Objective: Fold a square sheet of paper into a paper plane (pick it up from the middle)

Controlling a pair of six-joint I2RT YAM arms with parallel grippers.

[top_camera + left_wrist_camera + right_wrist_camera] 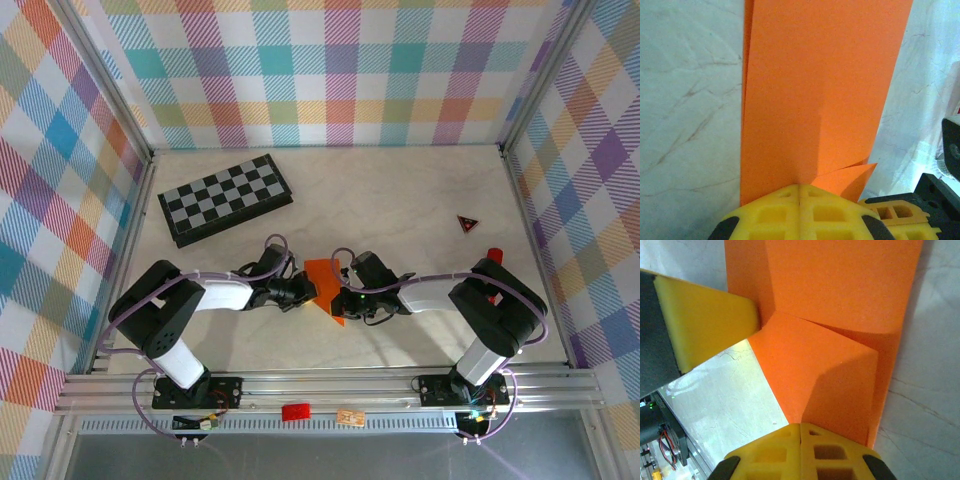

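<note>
The square sheet of paper [322,278], bright orange and partly folded, lies on the marble table between my two grippers. My left gripper [308,291] is shut, its yellow tips [799,187] resting on the paper's [815,90] near edge beside a small folded corner. My right gripper [346,298] is shut too, its tips [800,426] down on the paper [840,315] where a flap folds over. Whether either gripper pinches the sheet cannot be made out. In the right wrist view the left gripper's fingers [710,325] touch the paper's left edge.
A black-and-grey checkerboard [225,198] lies at the back left. A small dark red triangle [467,223] and a red cylinder [493,255] sit at the right, close to the right arm. Checked walls enclose the table on three sides.
</note>
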